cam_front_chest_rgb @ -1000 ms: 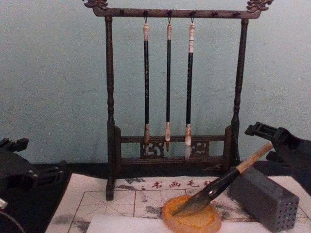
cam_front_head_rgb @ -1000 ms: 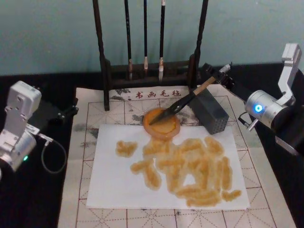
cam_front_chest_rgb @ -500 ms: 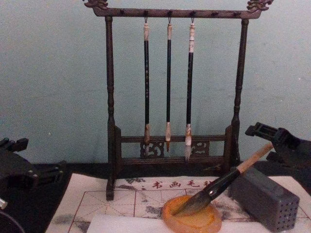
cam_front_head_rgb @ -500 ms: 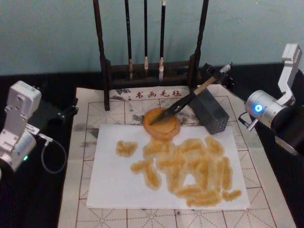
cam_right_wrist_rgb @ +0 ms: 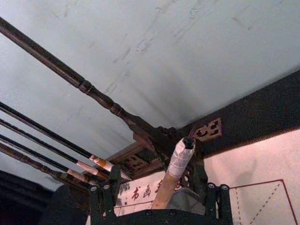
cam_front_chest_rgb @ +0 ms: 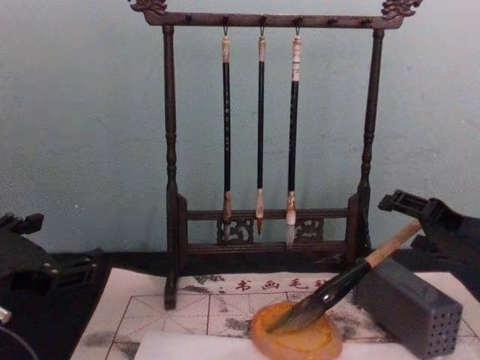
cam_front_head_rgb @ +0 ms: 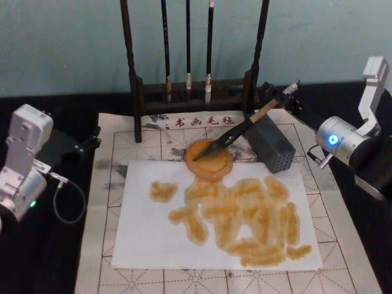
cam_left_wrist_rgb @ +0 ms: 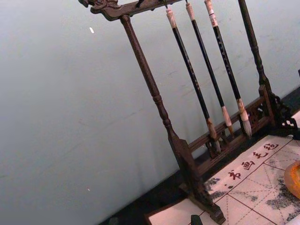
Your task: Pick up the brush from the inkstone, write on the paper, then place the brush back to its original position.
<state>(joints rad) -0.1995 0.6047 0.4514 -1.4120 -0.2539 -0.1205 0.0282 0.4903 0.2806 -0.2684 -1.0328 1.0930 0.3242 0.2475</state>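
Amber strokes cover much of the white paper [cam_front_head_rgb: 147,239] in the head view; it lies on the red-gridded mat [cam_front_head_rgb: 116,135] on the dark counter [cam_front_head_rgb: 61,269]. Touching the paper's far edge we see the inkstone [cam_front_head_rgb: 217,173], with the brush [cam_front_head_rgb: 236,131] resting tuft-down in it and its handle propped on the grey block [cam_front_head_rgb: 272,147]. At the handle's upper end sits the right tool [cam_front_head_rgb: 280,93]; the left tool [cam_front_head_rgb: 95,138] is off the mat's left edge, well apart from the brush.

From the chest view we see the brush slanting up from the inkstone over the block, in front of the brush rack [cam_front_chest_rgb: 171,150] with three thin brushes [cam_front_chest_rgb: 260,127]. Both tools stand open.

Our left wrist view takes in the rack, the mat and a sliver of the inkstone.

Our right wrist view shows the whitish handle end between the right tool's spread fingers [cam_right_wrist_rgb: 101,201], gripping nothing
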